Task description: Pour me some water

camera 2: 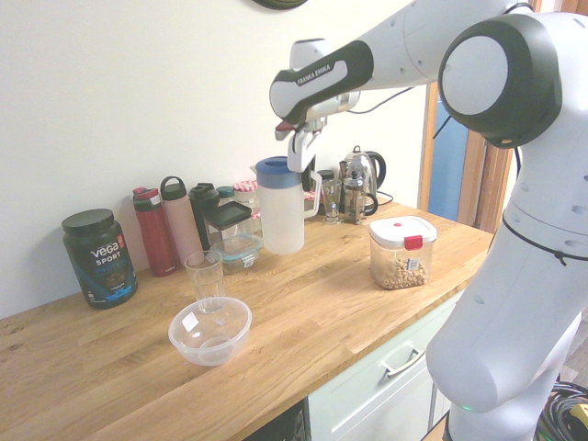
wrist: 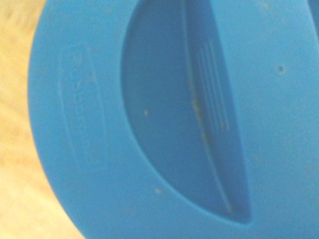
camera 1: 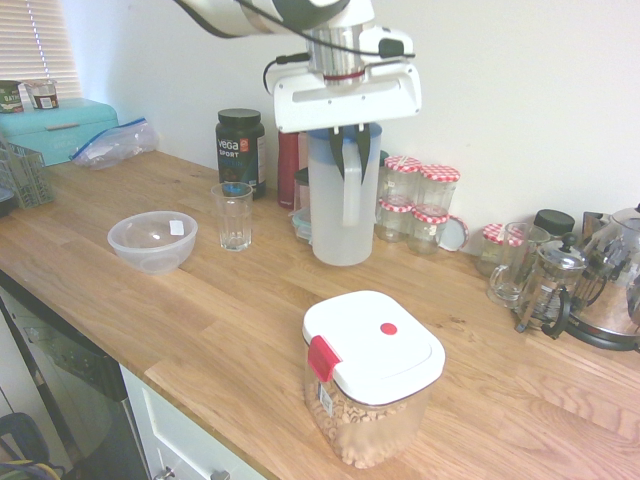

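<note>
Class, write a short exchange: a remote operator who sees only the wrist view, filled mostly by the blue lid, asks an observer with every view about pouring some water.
Operator: I only see the blue lid. Where is the hand?
Observer: In the first exterior view, the hand has one finger on each side of the handle of the pitcher.
Operator: Is there something to pour into?
Observer: Yes, a clear glass stands upright on the counter, between the pitcher and a clear bowl.
</note>
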